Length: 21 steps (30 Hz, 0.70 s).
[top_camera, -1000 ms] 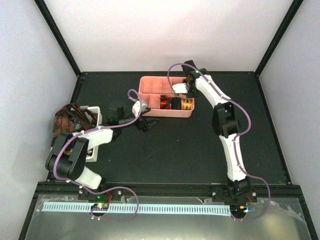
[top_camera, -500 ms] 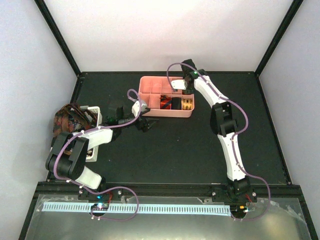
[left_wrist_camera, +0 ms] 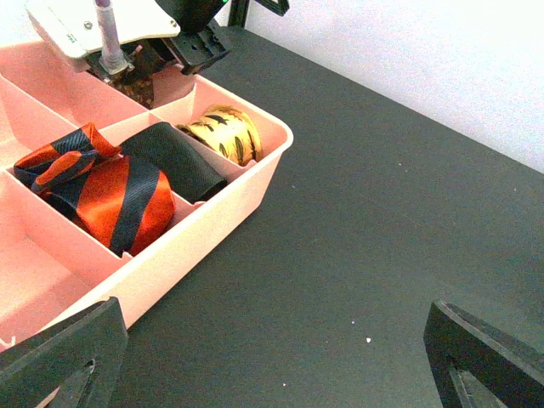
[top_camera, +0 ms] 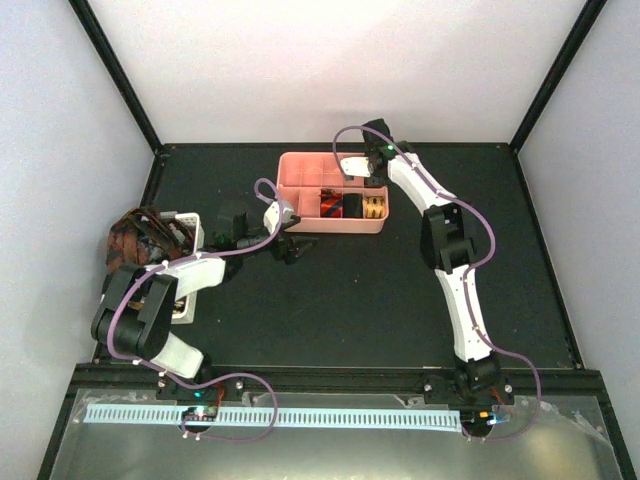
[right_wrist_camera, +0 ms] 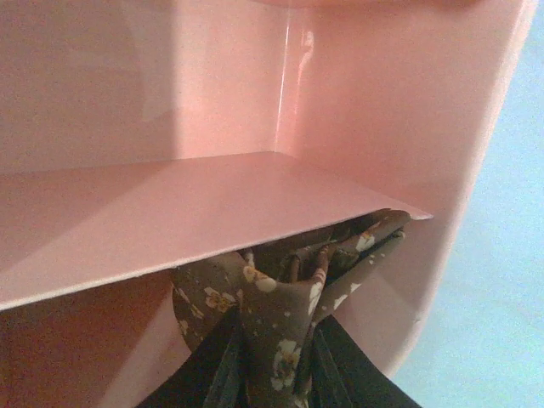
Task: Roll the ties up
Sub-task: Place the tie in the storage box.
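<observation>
The pink tray (top_camera: 300, 163) sits at the back of the table. Its front compartments hold a rolled red-orange and navy tie (left_wrist_camera: 119, 200), a rolled black tie (left_wrist_camera: 174, 157) and a rolled gold tie (left_wrist_camera: 225, 136). My right gripper (top_camera: 372, 178) reaches down into a back right compartment. A brown flower-print tie (right_wrist_camera: 280, 314) is bunched there between its black fingers, under a pink divider (right_wrist_camera: 170, 221). My left gripper (left_wrist_camera: 280, 374) hovers open over bare mat, just right of the tray's near corner, with nothing in it.
A white slotted basket (top_camera: 192, 226) stands at the left edge, with a heap of dark patterned ties (top_camera: 135, 240) in and over it. Black frame rails and white walls enclose the black mat (top_camera: 380, 290).
The right wrist has shifted a little left and turned over the tray's back compartments, and its jaws have eased slightly. The left arm has not moved.
</observation>
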Available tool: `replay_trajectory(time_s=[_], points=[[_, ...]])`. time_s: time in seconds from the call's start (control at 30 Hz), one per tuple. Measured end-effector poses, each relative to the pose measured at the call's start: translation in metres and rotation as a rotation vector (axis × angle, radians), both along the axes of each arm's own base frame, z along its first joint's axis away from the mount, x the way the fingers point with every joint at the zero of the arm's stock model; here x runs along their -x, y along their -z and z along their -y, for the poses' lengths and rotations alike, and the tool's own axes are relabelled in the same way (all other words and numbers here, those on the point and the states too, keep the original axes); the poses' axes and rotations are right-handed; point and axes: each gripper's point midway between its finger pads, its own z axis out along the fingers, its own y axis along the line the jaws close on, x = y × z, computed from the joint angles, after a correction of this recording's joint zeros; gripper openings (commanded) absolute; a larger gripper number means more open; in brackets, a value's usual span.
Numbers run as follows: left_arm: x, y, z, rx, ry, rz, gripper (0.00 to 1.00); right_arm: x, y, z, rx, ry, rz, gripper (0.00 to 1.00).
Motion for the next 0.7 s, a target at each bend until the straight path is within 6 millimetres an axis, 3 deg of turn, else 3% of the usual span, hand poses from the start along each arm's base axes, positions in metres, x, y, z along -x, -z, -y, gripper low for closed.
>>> replay_trajectory(time_s=[0.1,0.27,0.4,0.57,0.7], points=[[0.000,0.000,0.000,-0.002,0.001,0.002,0.99,-0.002,0.000,-0.001,-0.003,0.001,0.008,0.28],[0.001,0.004,-0.001,-0.016,0.001,-0.004,0.99,-0.002,0.003,-0.001,-0.005,-0.001,0.011,0.55],[-0.001,0.006,-0.004,-0.043,-0.018,-0.012,0.99,0.005,-0.009,0.000,-0.023,0.010,0.017,0.63],[-0.012,-0.020,-0.010,-0.083,-0.069,0.047,0.99,0.017,-0.061,0.000,-0.092,0.019,0.066,0.74],[-0.030,-0.055,-0.017,-0.115,-0.137,0.111,0.99,0.032,-0.129,0.000,-0.177,0.022,0.155,0.88]])
